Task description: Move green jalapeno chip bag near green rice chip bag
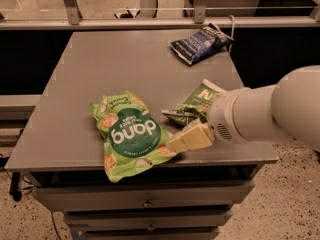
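The green jalapeno chip bag (199, 103) is small, wrinkly and olive green. It lies on the grey table (100, 69) right of centre, partly hidden behind my arm. The green rice chip bag (127, 134), bright lime with "dang" in a dark circle, lies flat at the front, its lower end over the table's front edge. The two bags are almost touching. My gripper (176, 141) sits low at the front of the table, between the two bags. Its cream tip is against the dang bag's right edge, just below the jalapeno bag's left end.
A dark blue chip bag (199, 43) lies at the table's back right corner. My thick white arm (270, 111) comes in from the right over the front right corner. Drawers (145, 199) sit under the tabletop. A rail and glass (150, 21) run behind.
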`<state>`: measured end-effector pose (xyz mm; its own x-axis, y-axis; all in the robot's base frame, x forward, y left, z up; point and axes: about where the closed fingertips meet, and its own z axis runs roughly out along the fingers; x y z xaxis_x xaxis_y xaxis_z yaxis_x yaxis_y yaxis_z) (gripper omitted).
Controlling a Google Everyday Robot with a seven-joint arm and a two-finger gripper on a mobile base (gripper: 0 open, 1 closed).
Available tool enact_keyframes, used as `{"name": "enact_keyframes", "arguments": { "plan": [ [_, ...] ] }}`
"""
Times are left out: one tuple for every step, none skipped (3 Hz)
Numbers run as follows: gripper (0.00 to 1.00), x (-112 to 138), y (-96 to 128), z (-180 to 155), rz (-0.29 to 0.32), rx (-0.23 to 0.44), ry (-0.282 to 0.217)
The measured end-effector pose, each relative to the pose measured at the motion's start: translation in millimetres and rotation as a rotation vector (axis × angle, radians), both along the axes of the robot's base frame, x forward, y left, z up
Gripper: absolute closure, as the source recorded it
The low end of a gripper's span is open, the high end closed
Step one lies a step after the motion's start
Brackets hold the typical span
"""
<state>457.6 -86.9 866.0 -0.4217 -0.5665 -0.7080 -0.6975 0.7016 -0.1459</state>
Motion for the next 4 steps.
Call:
{"name": "enact_keyframes", "arguments": {
  "plan": [
    [0.00,-1,-10,1,-0.021,0.032,-0.030],
    [0.00,-7,-42,12,-0.077,0.080,-0.098],
    [0.00,-9,-85,18,-0.152,0.170,-0.157],
    [0.00,-22,-114,25,-0.210,0.194,-0.196]
  ]
}}
